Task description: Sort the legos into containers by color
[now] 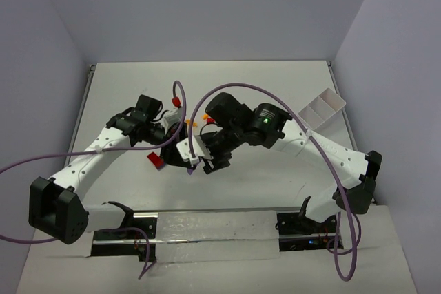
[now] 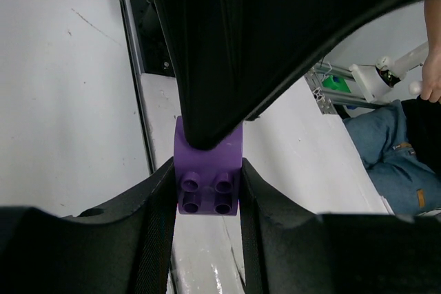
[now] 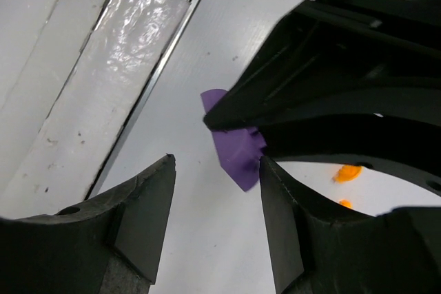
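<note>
Purple lego (image 2: 208,182); orange legos (image 3: 346,172); left claw (image 2: 207,187) and right claw (image 3: 215,170) black; surface (image 1: 262,77) white; tub (image 1: 320,109) white; cables (image 1: 238,86) purple.

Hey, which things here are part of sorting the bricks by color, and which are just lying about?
For the job: purple brick, orange bits, white tub.
Just lying about: purple cables, shiny strip along the near edge.

Purple lego (image 2: 207,191) — upper part hidden behind black shape (image 2: 275,32); orange legos (image 3: 346,173) small, blurred, form unclear.
</note>
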Robot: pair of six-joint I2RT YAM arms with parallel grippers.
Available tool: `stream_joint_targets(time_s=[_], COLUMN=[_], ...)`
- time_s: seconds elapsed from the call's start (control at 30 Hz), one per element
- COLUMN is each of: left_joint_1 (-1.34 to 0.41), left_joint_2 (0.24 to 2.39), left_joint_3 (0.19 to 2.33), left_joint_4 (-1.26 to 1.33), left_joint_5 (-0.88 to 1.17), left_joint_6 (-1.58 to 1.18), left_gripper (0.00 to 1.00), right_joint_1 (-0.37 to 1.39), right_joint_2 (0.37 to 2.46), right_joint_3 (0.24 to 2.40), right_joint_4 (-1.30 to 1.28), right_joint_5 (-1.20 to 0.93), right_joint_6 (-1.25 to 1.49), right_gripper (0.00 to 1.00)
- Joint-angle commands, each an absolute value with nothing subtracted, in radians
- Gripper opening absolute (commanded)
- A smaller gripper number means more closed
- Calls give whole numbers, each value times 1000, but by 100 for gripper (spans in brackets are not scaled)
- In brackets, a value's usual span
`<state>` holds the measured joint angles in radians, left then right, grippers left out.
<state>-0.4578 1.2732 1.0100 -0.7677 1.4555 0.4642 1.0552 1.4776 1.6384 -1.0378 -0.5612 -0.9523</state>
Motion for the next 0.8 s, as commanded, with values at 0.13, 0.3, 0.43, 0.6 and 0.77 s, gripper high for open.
stream_joint_targets(time_s=[0.13,0.3,0.43,0.6,0.77], left_joint_1=[-478,-486,-486,-486,-486], left_joint_2=[1262,1266,1268,1282,1296], left_joint_3=[1042,1044,1044,1053,1063], left_joint_4=[-778,-778,-779,-779,-781], left_joint_5=[1697,1697,1697,1697,1697], left_joint_6=[469,471,471,467,463], left_gripper=[0,0,1,4,9], right_joint_1=[1086,1087,1089,1105,1115], right_joint_2=[1451,1470,1474,1476,1482], right_joint_3=[1591,1612,1617,1621,1619], right_joint_4=[-990,-981,-977,-978,-970], right_joint_5=[-510,-505,-509,-508,-499], right_joint_6=[-981,-986,-979,-966,-962], right_gripper=[58,53,44,42,42])
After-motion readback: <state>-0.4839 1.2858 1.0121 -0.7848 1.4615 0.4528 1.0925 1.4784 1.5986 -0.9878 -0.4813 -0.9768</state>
